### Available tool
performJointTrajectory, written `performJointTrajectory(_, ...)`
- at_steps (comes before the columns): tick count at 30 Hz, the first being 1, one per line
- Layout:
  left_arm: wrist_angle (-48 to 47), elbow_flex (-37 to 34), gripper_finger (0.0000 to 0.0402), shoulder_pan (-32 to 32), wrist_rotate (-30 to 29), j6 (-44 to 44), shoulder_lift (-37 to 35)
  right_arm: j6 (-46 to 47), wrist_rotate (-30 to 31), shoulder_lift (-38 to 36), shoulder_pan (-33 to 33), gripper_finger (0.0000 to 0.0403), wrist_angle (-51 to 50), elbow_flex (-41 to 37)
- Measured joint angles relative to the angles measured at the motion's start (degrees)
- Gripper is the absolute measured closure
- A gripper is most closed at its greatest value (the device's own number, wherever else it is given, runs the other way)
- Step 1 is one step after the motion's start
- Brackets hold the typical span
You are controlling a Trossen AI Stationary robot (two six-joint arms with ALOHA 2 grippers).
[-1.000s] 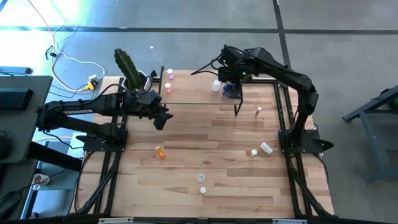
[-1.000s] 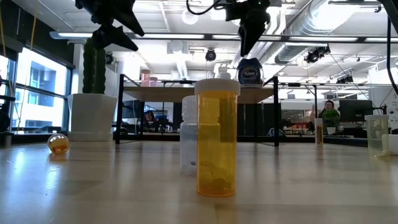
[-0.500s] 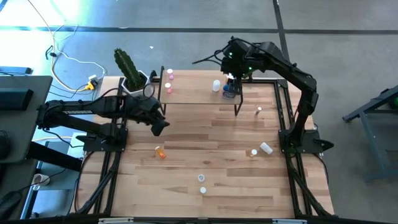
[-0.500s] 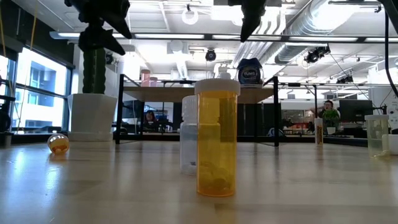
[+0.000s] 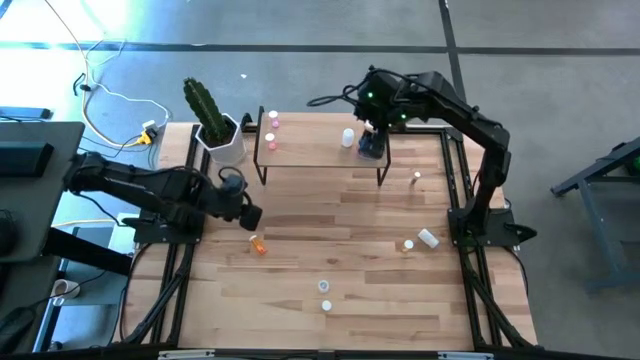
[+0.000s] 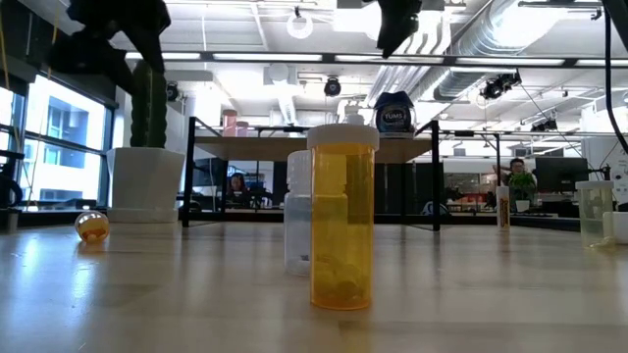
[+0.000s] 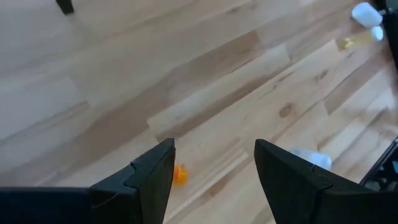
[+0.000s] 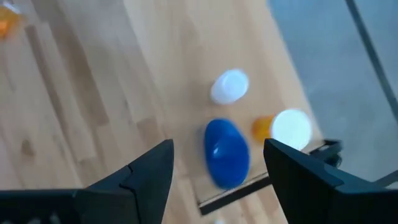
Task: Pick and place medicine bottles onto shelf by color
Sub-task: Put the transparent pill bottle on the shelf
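Shelf (image 5: pixel 315 152) holds two pink bottles (image 5: pixel 272 122), one white (image 5: pixel 348 138), one blue (image 5: pixel 369 146); both grippers empty, fingers apart: right gripper (image 8: pixel 214 163) above blue, left gripper (image 7: pixel 214 163) over orange bottle (image 5: pixel 258 243).

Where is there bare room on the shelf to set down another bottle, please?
The middle of the shelf is bare, between the two pink bottles at its left end and the white bottle with the blue bottle at its right end. That right end is crowded, with the right hand open above the blue bottle.
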Motion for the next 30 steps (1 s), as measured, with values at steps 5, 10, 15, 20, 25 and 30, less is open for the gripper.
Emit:
performJointTrajectory(5,-0.8,0.0,0.0193,-3.3,-0.4,-0.3,1.5,1.5,-0.1,0.0,3.4,0.0162,-1.6,0.0)
performJointTrajectory(10,2.9,0.0,0.0193,-5.5,-0.9,3.1,1.7,3.2,-3.9,-0.2,6.7,0.0162,-1.6,0.0)
performJointTrajectory(15,7.5,0.0,0.0193,-7.6,-2.4,10.1,1.6,6.2,-7.8,-0.2,10.4,0.0162,-1.6,0.0)
performJointTrajectory(20,13.1,0.0,0.0193,-10.6,-1.9,17.9,1.4,10.2,-9.4,-0.2,15.3,0.0162,-0.1,0.0)
performJointTrajectory(25,16.1,0.0,0.0193,-12.3,-1.9,24.6,1.4,14.1,-8.6,-0.2,19.9,0.0162,4.2,0.0)
performJointTrajectory(30,16.9,0.0,0.0193,-12.7,-1.9,28.2,1.4,12.2,-4.3,-0.2,25.4,0.0162,7.0,0.0)
